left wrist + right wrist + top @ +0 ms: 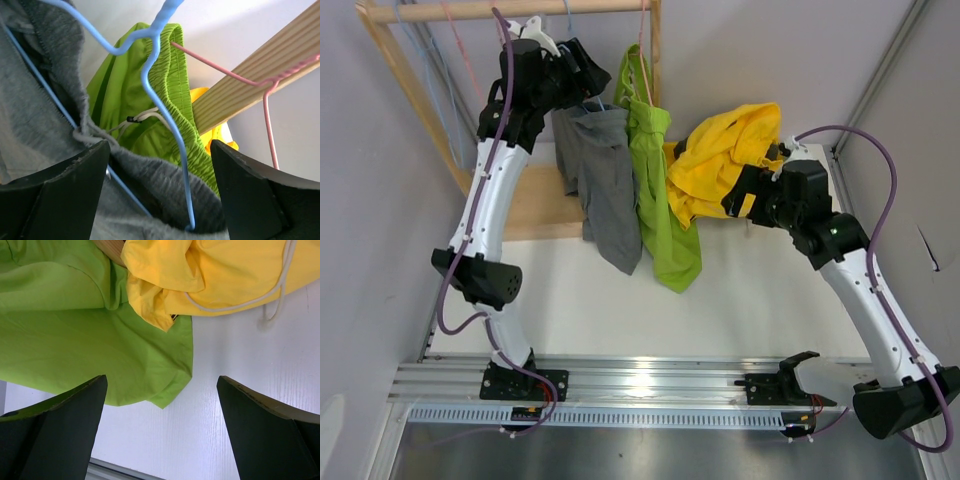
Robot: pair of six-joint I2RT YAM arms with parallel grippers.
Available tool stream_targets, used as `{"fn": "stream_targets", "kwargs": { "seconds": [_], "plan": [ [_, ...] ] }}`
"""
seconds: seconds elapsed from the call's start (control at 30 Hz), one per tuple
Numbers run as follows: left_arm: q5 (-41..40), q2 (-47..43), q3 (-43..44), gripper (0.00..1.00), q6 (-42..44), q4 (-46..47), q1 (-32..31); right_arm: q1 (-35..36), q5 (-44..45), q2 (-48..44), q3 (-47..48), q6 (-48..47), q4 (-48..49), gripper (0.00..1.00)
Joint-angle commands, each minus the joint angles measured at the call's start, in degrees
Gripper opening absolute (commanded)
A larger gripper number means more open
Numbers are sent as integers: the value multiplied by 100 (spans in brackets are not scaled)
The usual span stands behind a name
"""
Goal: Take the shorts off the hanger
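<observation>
Two hang: grey shorts (pixel 605 190), lime shorts (pixel 660 215).

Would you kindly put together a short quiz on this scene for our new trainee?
1. True or false: the left pincer and the right pincer both stand open.
2. Which shorts sit between the left pincer's jaws? A: grey shorts. B: lime green ones. C: yellow ones.
3. Fill in: the grey shorts hang on a ___ wire hanger.
Key: 1 true; 2 A; 3 blue, the blue hanger.
</observation>
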Motion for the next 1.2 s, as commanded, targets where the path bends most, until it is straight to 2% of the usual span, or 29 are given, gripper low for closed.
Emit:
{"fn": "stream_targets", "kwargs": {
  "seconds": [0.0,0.1,0.13,0.2,0.23,0.27,0.37,0.47,0.6,0.7,0.73,0.8,0.83,0.97,1.17],
  "plan": [
    [-76,125,341,84,-155,440,-101,-34,-13,-103,-115,-102,191,99],
    [-94,205,438,64,-199,529,-110,-34,-14,-77,-194,-129,217,99],
    [-94,257,464,44,-208,529,-110,-43,-22,-85,-273,-137,278,99],
    [-138,275,535,26,-226,494,-118,-43,-31,-85,-335,-129,323,99],
    [-147,249,552,7,-226,476,-119,-34,-57,-77,-387,-120,349,99],
    [-225,171,500,0,-226,432,-119,-34,-58,-68,-405,-102,402,99],
    [-278,38,544,0,-156,362,-127,27,-216,-103,-379,-102,463,99],
    [-278,-189,605,0,-103,300,-127,343,142,-208,-204,-225,516,99],
    [-226,-419,860,0,-120,-24,-127,1063,540,-270,603,-357,472,99],
    [-164,-673,860,0,-182,-78,-127,1871,444,-252,1095,-489,726,99],
    [-155,-735,843,0,-191,-121,-127,2369,470,-209,1219,-559,797,99],
    [-147,-901,808,0,-191,-183,-127,2899,714,11,1457,-682,902,99],
    [-129,-946,781,0,-208,-227,-127,3423,864,125,1702,-743,929,99],
    [46,-1174,632,0,-296,-271,-127,4314,1401,845,2231,-1060,1078,100],
    [152,-1517,438,0,-287,-437,-127,4580,1560,2040,2837,-1087,1298,100]
  ]
}}
